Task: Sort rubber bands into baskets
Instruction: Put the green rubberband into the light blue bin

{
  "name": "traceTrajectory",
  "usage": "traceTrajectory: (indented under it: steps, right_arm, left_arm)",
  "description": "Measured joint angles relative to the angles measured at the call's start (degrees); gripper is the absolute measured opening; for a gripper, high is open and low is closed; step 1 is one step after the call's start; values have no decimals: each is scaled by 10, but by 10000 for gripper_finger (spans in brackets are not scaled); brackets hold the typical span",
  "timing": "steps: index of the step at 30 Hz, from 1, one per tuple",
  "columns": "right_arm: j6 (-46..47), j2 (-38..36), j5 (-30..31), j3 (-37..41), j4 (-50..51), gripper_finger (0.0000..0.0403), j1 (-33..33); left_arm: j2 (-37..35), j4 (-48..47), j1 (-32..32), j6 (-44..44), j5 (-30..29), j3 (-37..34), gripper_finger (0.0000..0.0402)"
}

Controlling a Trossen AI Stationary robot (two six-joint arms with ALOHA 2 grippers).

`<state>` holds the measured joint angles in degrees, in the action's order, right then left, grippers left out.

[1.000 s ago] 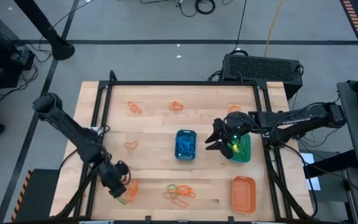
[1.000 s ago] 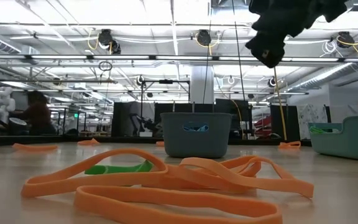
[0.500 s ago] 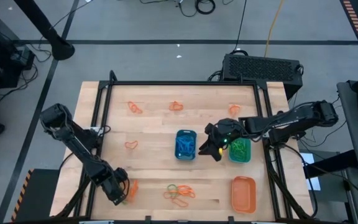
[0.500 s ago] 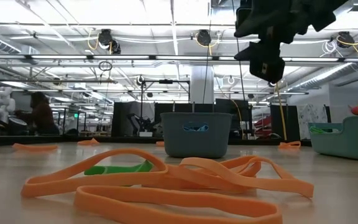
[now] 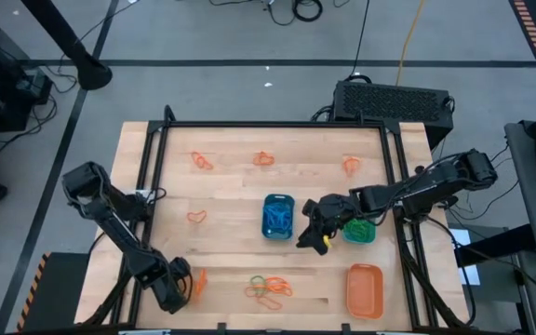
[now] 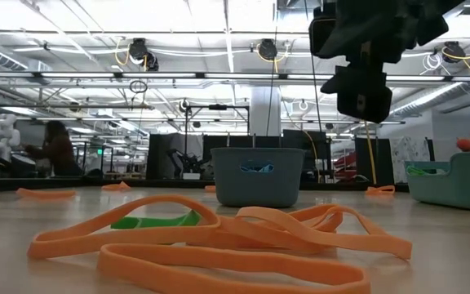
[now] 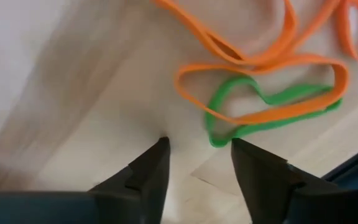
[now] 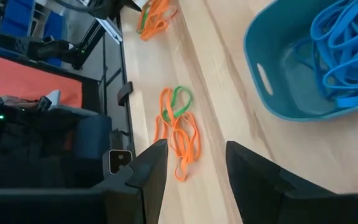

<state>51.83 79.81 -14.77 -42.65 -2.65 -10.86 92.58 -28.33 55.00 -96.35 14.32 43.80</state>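
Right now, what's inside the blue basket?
The blue basket holds a tangle of blue rubber bands, nothing of another colour showing. Its floor is only partly covered.

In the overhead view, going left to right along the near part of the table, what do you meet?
Left end effector → small orange and green band clump → bigger orange and green band pile → orange basket.
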Motion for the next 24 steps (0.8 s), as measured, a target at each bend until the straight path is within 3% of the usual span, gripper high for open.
traceTrajectory:
  steps: [9,19,24]
  right_arm:
    - [0,0,2,0,-4,155,-6]
    - [-7,0,1,0,-7,155,-6]
    - [-15,0,-1,0,-8,155,-6]
  left_arm:
    - [63,11,1,50,8,58,141]
    - [60,-25,-1,-20,22,58,140]
    - [17,-62,0,-23,7,52,148]
